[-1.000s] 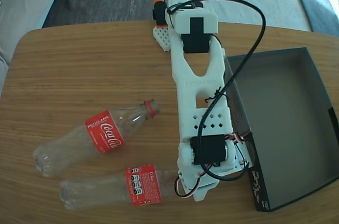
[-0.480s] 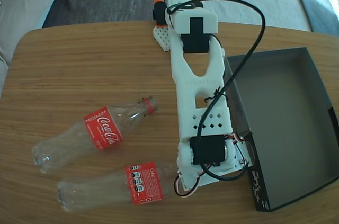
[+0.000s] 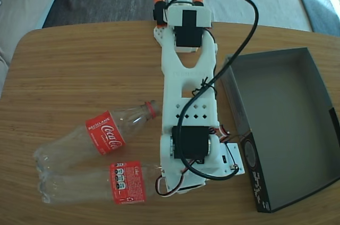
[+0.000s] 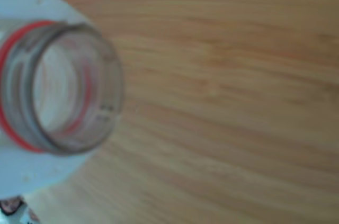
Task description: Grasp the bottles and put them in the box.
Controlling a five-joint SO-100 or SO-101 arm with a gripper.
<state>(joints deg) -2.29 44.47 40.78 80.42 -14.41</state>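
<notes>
Two clear bottles with red labels lie on the wooden table at the lower left of the fixed view. The upper bottle (image 3: 106,132) points its red-ringed neck to the right. The lower bottle (image 3: 127,183) has its neck hidden under my white gripper (image 3: 162,182), which appears shut on it. Very close in the wrist view, that bottle's open mouth (image 4: 108,113) rests against a white finger (image 4: 47,171). The other finger is out of sight. The box (image 3: 239,102), grey inside with a black printed side, lies to the arm's right with nothing in it.
The arm's base (image 3: 178,1) with two orange clamps sits at the table's far edge. A black cable (image 3: 249,33) loops from the base over the arm, close to the box's left wall. A grey sofa lies beyond the table.
The arm has swung left, away from the box, uncovering the box's printed side. The lower bottle slid left with the gripper. The upper bottle stayed in about the same place.
</notes>
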